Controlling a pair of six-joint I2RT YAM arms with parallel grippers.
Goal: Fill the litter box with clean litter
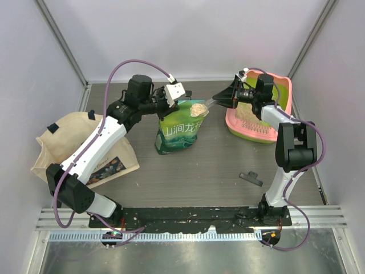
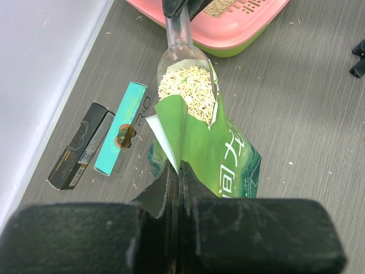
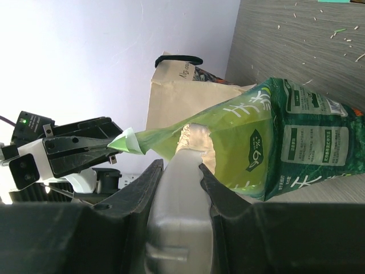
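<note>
The green bag (image 1: pixel 178 134) stands mid-table with its mouth open. My left gripper (image 1: pixel 171 104) (image 2: pixel 177 171) is shut on the bag's top left corner, holding it up. A clear scoop (image 2: pixel 179 34) (image 3: pixel 182 188) heaped with clean litter (image 1: pixel 198 108) (image 2: pixel 188 85) hovers at the bag's mouth. My right gripper (image 1: pixel 221 98) (image 3: pixel 179 162) is shut on the scoop's handle. To the right of the bag sits the litter box (image 1: pixel 251 134) (image 2: pixel 228 28), with a pink rim and green basin. Some pale litter (image 1: pixel 248 111) lies in it.
A beige tote bag (image 1: pixel 74 148) lies at the left, under my left arm. A small black clip (image 1: pixel 251 178) rests near the right arm's base. A teal box (image 2: pixel 122 128) and a black box (image 2: pixel 80 145) lie behind the bag by the back wall.
</note>
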